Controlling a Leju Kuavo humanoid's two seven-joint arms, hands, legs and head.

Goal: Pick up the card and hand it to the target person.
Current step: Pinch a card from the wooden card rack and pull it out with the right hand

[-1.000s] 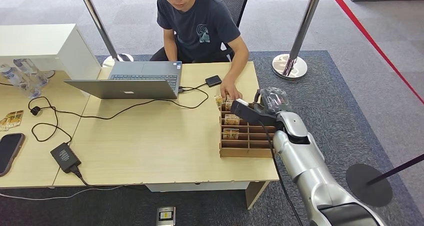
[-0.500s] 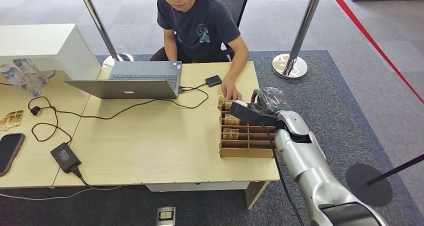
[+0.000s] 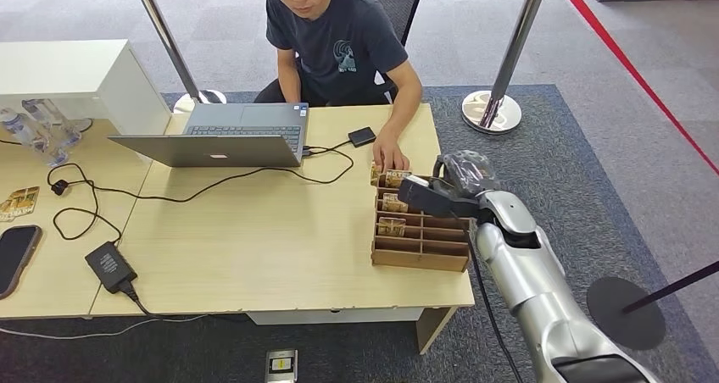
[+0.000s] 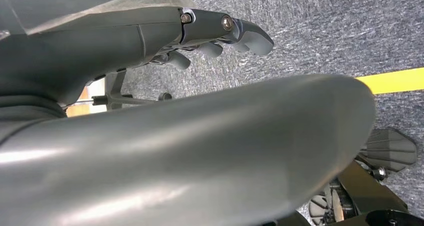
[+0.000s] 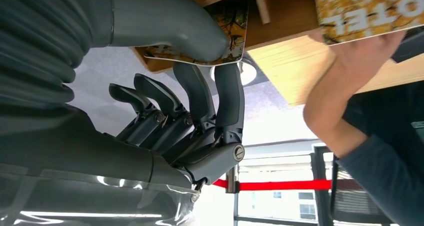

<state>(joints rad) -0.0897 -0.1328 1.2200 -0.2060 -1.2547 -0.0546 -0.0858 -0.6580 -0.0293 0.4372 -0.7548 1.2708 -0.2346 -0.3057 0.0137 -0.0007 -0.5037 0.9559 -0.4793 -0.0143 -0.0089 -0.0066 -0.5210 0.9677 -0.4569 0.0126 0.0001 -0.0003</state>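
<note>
Compared with one second ago, the right arm is seen drawn a little to the right and back in the head view, and the wooden card rack (image 3: 421, 230) appears shifted slightly with it at its near end. The person's hand (image 3: 391, 157) is kept at the far corner of the rack, beside the cards standing there. From this it is judged that the grasp was made and the lift out of the slot is now started, so the pick-up step is close to finished and the handover is not yet begun.

The right hand (image 3: 430, 194) is placed over the far right part of the rack. In the right wrist view, a card (image 5: 227, 33) with a yellow and dark print is pinched between the thick thumb and the first two dark fingers (image 5: 229, 93); the other fingers are curled loosely behind and nothing is touched by them. The card's edge is close to a wooden divider, and probably it is not yet fully free of the slot, but this cannot be told surely from such a near angle. A second card (image 5: 370, 8) with large letters is seen next to the person's hand.

The left hand (image 4: 220, 33) is hanging over grey carpet with its fingers bent inward, and nothing is held in it.
</note>
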